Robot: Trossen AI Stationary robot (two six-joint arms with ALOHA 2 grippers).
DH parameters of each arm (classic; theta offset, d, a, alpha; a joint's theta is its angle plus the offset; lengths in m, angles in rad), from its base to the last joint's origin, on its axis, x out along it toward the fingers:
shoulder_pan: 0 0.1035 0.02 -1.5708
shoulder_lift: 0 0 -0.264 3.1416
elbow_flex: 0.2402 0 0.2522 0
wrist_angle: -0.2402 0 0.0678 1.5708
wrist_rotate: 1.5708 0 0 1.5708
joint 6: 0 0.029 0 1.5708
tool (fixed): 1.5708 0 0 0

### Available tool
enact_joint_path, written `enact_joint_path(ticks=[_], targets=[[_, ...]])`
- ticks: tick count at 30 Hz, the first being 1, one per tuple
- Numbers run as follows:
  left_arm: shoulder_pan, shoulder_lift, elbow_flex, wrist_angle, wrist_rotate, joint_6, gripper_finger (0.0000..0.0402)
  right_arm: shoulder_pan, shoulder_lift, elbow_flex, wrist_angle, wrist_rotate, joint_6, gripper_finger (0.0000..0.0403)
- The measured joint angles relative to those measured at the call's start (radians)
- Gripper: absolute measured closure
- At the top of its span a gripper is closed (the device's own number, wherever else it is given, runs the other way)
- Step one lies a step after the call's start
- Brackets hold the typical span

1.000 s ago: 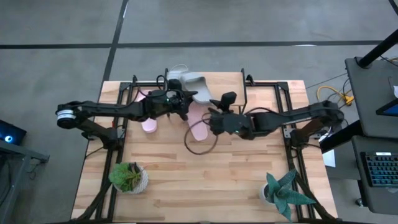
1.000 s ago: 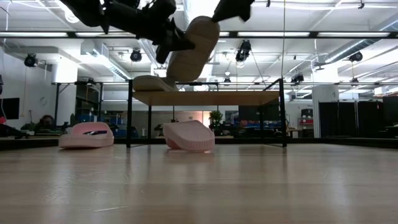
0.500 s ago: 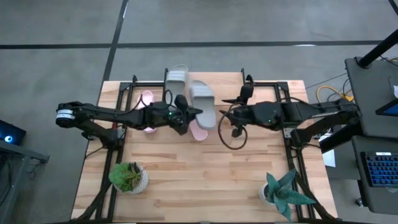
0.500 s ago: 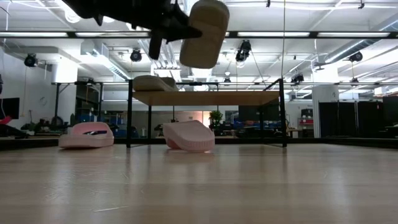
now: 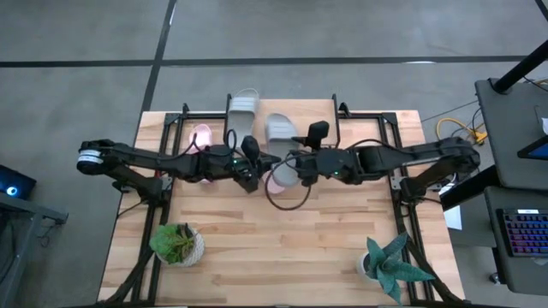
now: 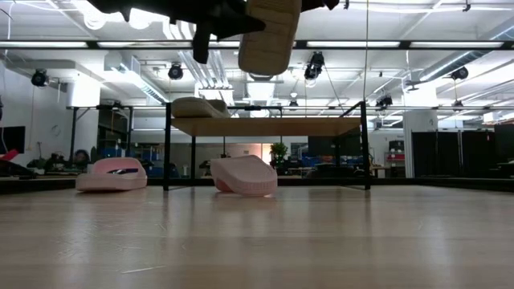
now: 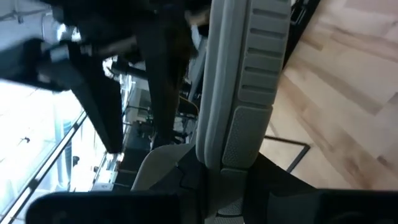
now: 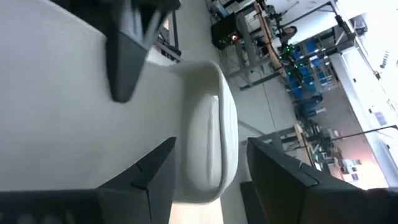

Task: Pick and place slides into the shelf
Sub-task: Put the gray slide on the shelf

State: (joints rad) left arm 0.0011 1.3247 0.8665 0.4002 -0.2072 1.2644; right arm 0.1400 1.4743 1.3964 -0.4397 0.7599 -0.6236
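Note:
My left gripper (image 5: 253, 162) is shut on a light grey slide (image 5: 281, 128), which hangs high over the table, tilted steeply in the low view (image 6: 269, 36). My right gripper (image 5: 296, 164) is open. Its fingers stand on either side of that slide's rounded rim (image 8: 214, 143). A second grey slide (image 5: 244, 104) rests sole down on the shelf's plank top (image 6: 265, 126). Two pink slides (image 6: 112, 174) (image 6: 243, 175) lie on the table, one left of the shelf's legs and one between them. My left gripper pinches the grey slide's sole edge (image 7: 231, 149) between its two fingers, coming level from the table's left. The slide is lifted clear and runs on away from the fingers, steeply tilted. My right gripper: whether its open fingers touch the rim, I cannot tell.
Potted plants stand at the near left (image 5: 177, 244) and near right (image 5: 390, 261) corners. A cable loop (image 5: 287, 192) hangs under the right arm. The shelf's thin black legs (image 6: 167, 148) stand at the table's far side. Bare wood (image 5: 282, 248) lies between the plants.
My right gripper drew back toward the table's right edge, then came back to the held slide. My left gripper shifted slightly right and toward the near edge. The grey slide turned in its hold from slanting to nearly upright and rose a little.

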Motion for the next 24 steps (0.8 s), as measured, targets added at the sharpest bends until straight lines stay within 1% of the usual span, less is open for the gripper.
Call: enact_joint_path(ticks=[10, 18, 24], targets=[[-0.049, 0.0, 0.002, 0.002, -0.014, 0.033, 0.0364, -0.026, 0.034, 0.039, -0.021, -0.014, -0.003, 0.0221], [-0.06, 0.005, 0.008, 0.0, -0.015, 0.037, 0.0364, -0.038, 0.036, 0.039, -0.02, -0.012, 0.002, 0.0237], [-0.075, 0.028, 0.03, 0.0, -0.015, 0.092, 0.0364, -0.047, 0.038, 0.039, -0.027, -0.011, 0.005, 0.0241]])
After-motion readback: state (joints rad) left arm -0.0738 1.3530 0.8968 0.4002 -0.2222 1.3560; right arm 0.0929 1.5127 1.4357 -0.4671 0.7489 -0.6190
